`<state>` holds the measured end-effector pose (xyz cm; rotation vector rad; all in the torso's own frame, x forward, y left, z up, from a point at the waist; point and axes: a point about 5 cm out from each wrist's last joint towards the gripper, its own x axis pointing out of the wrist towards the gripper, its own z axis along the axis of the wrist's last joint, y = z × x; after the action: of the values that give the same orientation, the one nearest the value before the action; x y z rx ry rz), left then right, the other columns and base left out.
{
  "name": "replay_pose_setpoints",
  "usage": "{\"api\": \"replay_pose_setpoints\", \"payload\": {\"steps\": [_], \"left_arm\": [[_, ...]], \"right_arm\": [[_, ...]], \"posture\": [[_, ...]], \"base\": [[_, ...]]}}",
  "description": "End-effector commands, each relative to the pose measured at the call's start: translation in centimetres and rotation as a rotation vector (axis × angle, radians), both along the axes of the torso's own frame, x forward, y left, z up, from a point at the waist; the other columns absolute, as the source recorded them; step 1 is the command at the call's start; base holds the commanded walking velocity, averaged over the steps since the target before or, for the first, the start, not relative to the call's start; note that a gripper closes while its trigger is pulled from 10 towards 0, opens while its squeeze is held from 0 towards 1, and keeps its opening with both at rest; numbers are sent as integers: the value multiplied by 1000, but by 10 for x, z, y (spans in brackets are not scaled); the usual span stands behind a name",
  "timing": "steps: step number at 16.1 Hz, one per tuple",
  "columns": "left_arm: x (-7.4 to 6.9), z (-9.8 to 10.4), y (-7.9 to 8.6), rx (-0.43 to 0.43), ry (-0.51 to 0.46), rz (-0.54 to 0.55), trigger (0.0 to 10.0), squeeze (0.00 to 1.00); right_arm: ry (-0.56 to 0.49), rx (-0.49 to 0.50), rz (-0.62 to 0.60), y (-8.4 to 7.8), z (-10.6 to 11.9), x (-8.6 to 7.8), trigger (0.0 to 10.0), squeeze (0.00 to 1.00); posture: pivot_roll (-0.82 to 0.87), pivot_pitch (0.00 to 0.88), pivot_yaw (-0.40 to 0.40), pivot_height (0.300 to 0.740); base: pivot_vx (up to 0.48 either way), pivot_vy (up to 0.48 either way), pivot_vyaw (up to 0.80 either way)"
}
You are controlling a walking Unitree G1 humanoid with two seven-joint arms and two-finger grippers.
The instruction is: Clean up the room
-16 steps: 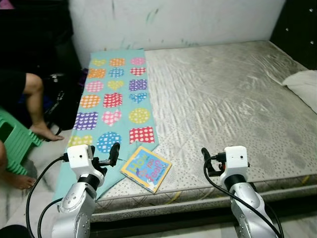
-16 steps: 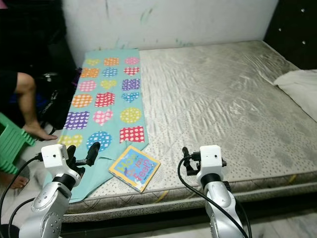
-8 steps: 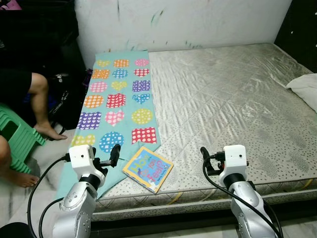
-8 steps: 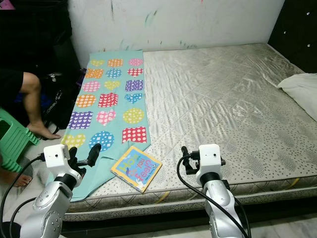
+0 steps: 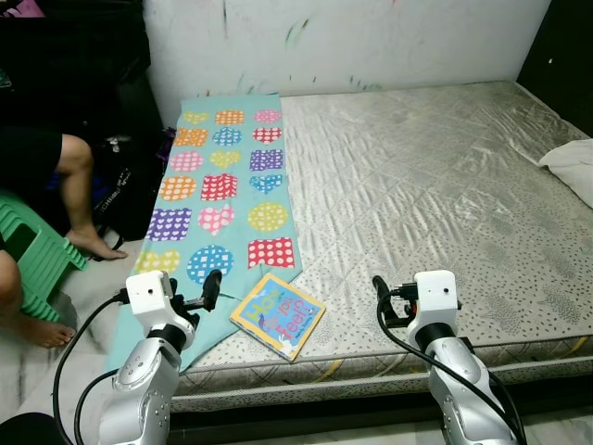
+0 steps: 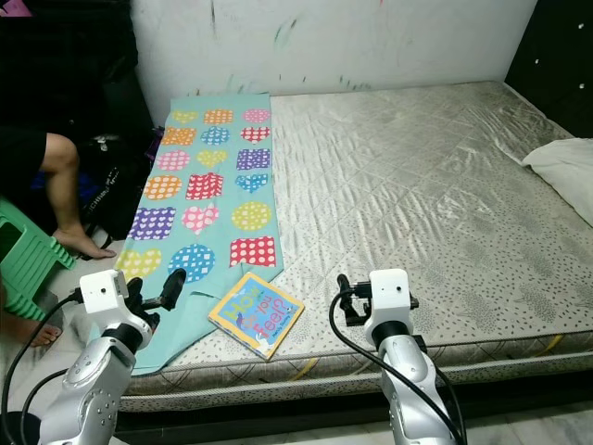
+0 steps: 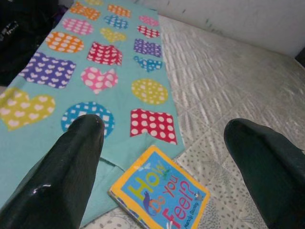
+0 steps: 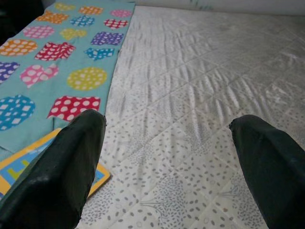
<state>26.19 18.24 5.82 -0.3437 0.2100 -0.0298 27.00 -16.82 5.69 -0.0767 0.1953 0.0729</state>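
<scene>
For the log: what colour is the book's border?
Yellow, around a blue cover on the book; clearest in the left wrist view.

2 silver arms, black cables, black jaws

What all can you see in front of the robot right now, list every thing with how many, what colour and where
Mattress: one, grey-silver quilted, bare, spanning the middle and right.
Blanket: one, teal with coloured dotted hearts, circles and squares, along the mattress's left edge, its near end hanging over the side.
Book: one, yellow-bordered with a blue cover, flat near the mattress's front edge, one corner on the blanket.
Pillow: one, white, at the right edge of the mattress.
Stool: one, green plastic, on the floor at far left.
Black bag: one, on the floor beside the blanket.
Person: one, legs and bare feet at left by the stool.
Left end effector: open, held above the blanket, left of the book.
Right end effector: open, over the mattress right of the book.
</scene>
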Motion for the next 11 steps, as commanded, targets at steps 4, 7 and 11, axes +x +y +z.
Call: {"api": "replay_pose_setpoints", "payload": {"steps": [4, 7, 11], "left_arm": [[7, 2, 1, 2, -8, 5, 10000, 0], [10, 3, 0, 2, -13, 8, 10000, 0], [13, 3, -2, -1, -15, 6, 10000, 0]], "right_arm": [[16, 5, 11, 2, 0, 8, 10000, 0], [24, -1, 10, 1, -1, 10, 10000, 0], [20, -8, 14, 0, 0, 12, 10000, 0]], "posture": [[-89, 0, 43, 740], [-96, 0, 46, 740], [-105, 0, 45, 740]], "base": [[0, 0, 0], [0, 0, -175], [0, 0, -600]]}}
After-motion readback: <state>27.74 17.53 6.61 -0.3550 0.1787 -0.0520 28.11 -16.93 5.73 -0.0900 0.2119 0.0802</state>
